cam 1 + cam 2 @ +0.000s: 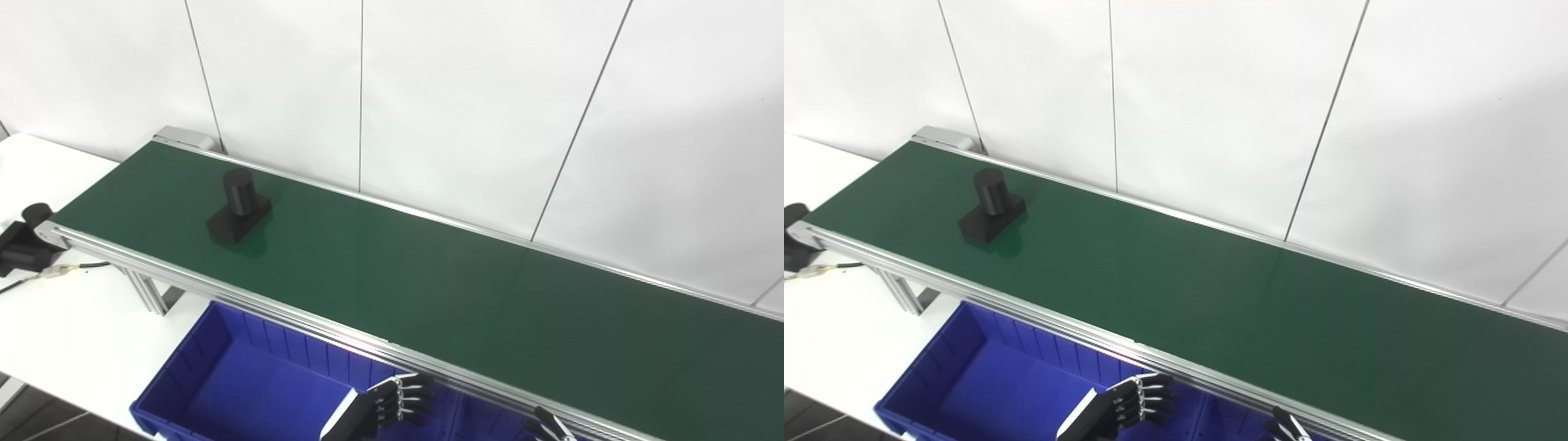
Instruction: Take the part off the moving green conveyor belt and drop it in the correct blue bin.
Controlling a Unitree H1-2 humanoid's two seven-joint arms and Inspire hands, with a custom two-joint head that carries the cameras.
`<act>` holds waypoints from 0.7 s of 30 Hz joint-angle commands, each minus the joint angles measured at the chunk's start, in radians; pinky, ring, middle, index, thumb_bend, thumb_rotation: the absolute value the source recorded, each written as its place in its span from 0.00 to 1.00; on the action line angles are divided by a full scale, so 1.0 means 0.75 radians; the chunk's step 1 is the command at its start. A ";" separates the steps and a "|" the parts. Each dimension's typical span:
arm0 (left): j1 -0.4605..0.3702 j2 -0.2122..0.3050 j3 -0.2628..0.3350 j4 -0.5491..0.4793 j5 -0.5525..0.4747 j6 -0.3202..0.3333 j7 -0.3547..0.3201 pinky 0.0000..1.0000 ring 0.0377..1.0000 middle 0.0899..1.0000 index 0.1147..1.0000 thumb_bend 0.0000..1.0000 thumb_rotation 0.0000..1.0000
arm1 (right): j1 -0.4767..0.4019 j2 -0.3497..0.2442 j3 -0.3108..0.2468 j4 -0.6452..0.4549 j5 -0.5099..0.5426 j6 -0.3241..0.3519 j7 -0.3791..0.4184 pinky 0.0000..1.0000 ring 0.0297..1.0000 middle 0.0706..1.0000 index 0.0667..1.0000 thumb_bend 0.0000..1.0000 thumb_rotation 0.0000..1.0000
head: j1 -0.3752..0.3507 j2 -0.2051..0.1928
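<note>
— Part (237,208) placement?
— Black, a cylinder upright on a flat block, resting on the green conveyor belt (429,288) near its far left end, well apart from both hands.
— Left hand (392,404)?
— Low over the blue bin (245,380), just below the belt's near rail, fingers apart and holding nothing.
— Right hand (551,425)?
— Only its fingertips show at the bottom edge; I cannot tell its state. A white tabletop (67,331) lies under the bin.
</note>
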 commanded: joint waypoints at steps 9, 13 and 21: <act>-0.034 -0.026 0.000 -0.006 0.001 -0.059 -0.008 0.63 0.69 0.72 0.73 0.99 0.19 | -0.021 -0.004 -0.002 -0.018 0.018 -0.079 -0.005 0.63 0.71 0.77 0.84 0.47 0.29 | 0.011 -0.024; -0.037 -0.027 -0.001 0.003 0.010 -0.058 -0.007 0.63 0.69 0.72 0.73 0.99 0.20 | -0.019 -0.008 -0.004 -0.025 0.016 -0.079 -0.009 0.63 0.71 0.77 0.83 0.49 0.31 | 0.008 -0.043; -0.043 -0.029 0.003 0.019 0.014 -0.059 -0.009 0.61 0.68 0.71 0.73 0.97 0.18 | -0.015 -0.019 -0.003 -0.037 0.029 -0.079 0.001 0.61 0.70 0.75 0.81 0.48 0.30 | 0.004 -0.071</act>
